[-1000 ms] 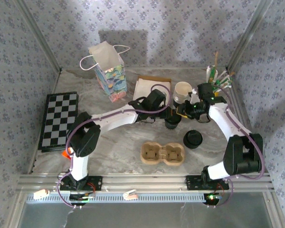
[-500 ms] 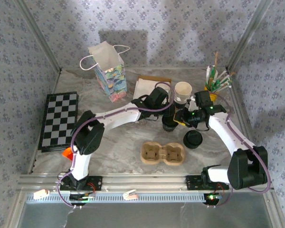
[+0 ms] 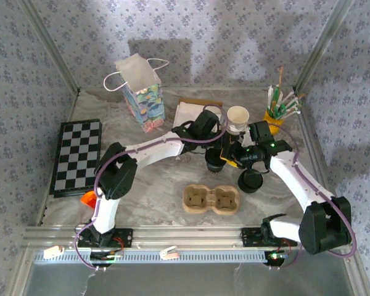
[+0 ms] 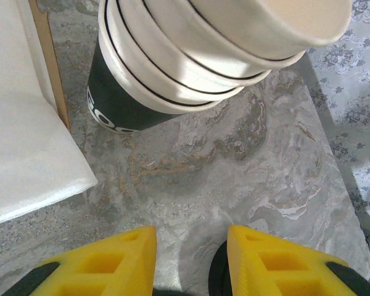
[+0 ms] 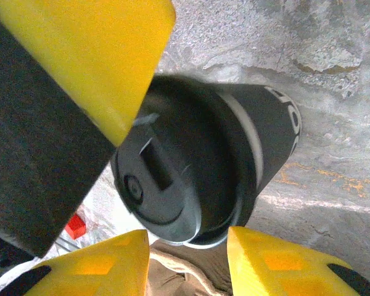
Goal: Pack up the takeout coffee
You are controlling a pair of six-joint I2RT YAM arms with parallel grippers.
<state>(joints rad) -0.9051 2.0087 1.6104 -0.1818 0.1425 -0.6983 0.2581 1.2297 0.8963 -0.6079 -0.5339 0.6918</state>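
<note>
The takeout coffee (image 3: pixel 214 163), a dark cup with a black lid, is at the table's middle, just behind the brown moulded tray (image 3: pixel 211 198). My left gripper (image 3: pixel 214 154) is over it, part open. One left finger (image 5: pixel 98 55) presses the lid's edge in the right wrist view, and the lid's black rim (image 4: pixel 219 271) shows between the left gripper (image 4: pixel 191 231) fingers. My right gripper (image 3: pixel 229 155) is close on the cup's right. In its own view the right gripper (image 5: pixel 188 234) stands open, with the lidded coffee (image 5: pixel 191 166) just ahead and the tray (image 5: pixel 179 271) below.
A stack of lidless cream-rimmed cups (image 3: pixel 237 117) (image 4: pixel 191 55) stands right behind the grippers. A low black lid piece (image 3: pixel 250 180) lies right of the coffee. White napkins (image 3: pixel 191 114), a gift bag (image 3: pixel 145 95), a checkerboard (image 3: pixel 77 154) and a stirrer holder (image 3: pixel 277 108) ring the table.
The coffee has moved a little to the left. The right arm moved a little towards the tray, and its jaws have widened off the cup.
</note>
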